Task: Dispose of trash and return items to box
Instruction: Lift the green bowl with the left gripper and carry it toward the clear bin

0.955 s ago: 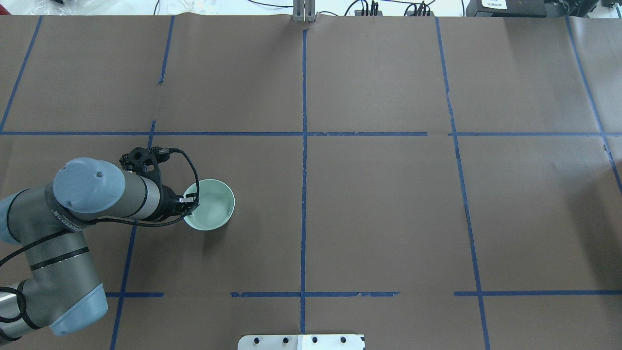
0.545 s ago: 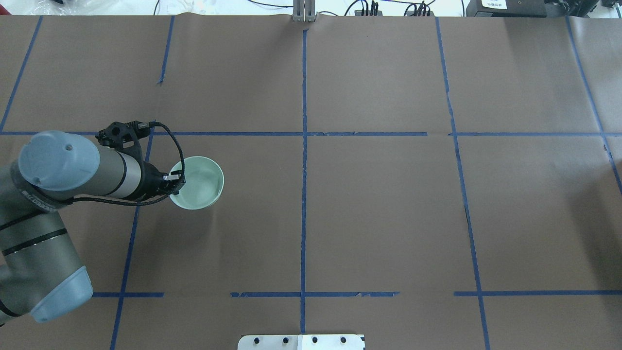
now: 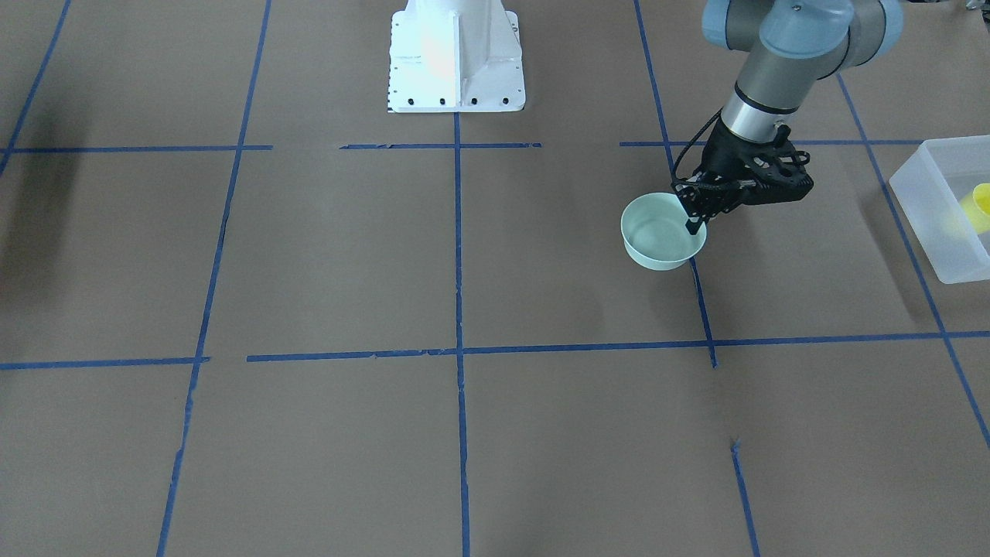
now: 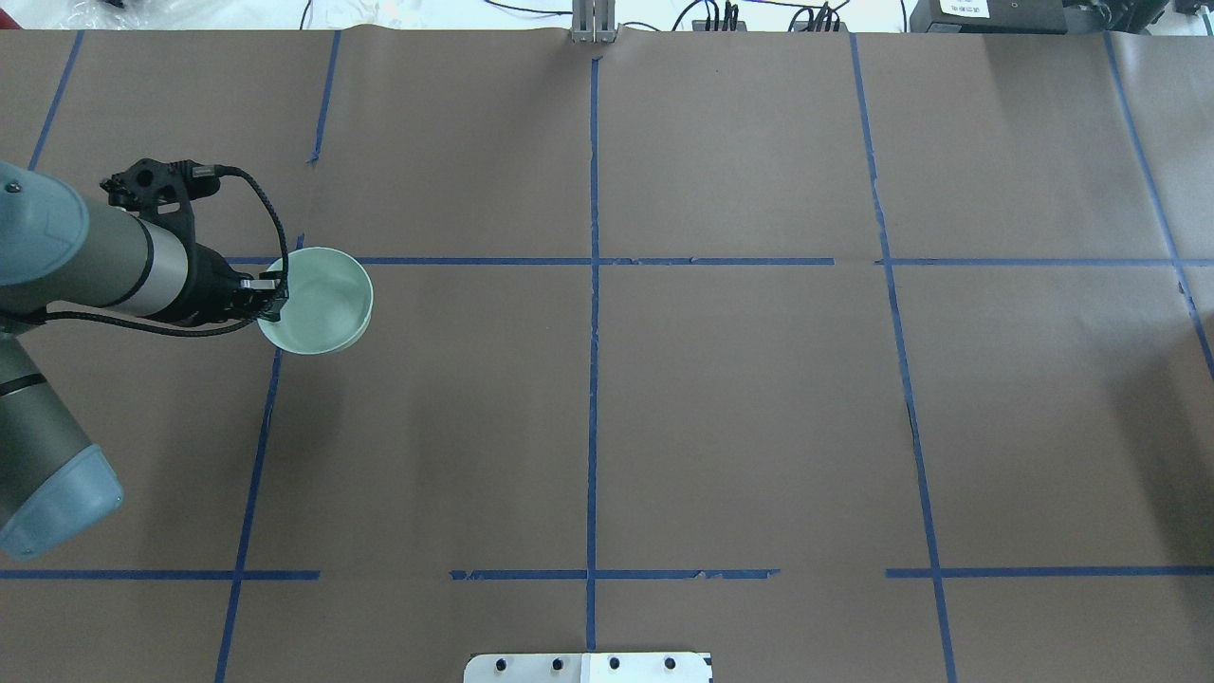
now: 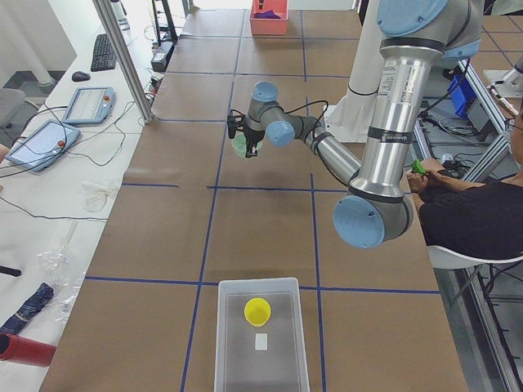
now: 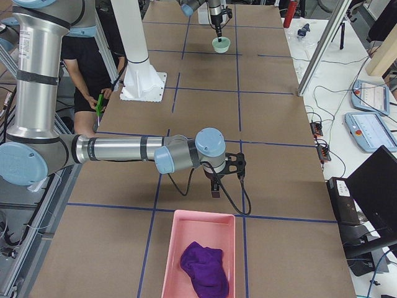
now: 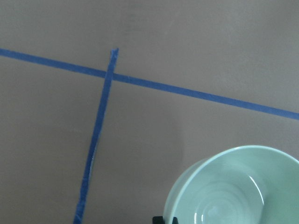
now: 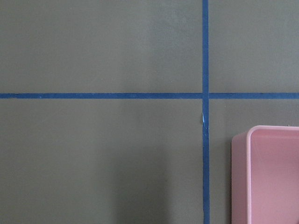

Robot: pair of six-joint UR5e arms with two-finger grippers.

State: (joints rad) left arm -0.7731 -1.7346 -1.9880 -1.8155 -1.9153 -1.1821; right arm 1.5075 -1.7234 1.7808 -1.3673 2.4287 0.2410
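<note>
My left gripper is shut on the near rim of a pale green bowl and holds it above the brown table. The grip also shows in the front view, with the gripper on the bowl, and the bowl fills the lower right of the left wrist view. The translucent box stands at the table's left end with the yellow cup inside; the left side view shows the box and the cup too. My right gripper hangs over the table by a pink tray; I cannot tell if it is open.
A pink tray holding a purple cloth sits at the table's right end, and its corner shows in the right wrist view. The white robot base stands at the robot-side edge. A small white piece lies in the box.
My left arm has carried the bowl to the left and farther from the robot, toward the table's left end. The grip on the rim is unchanged.
</note>
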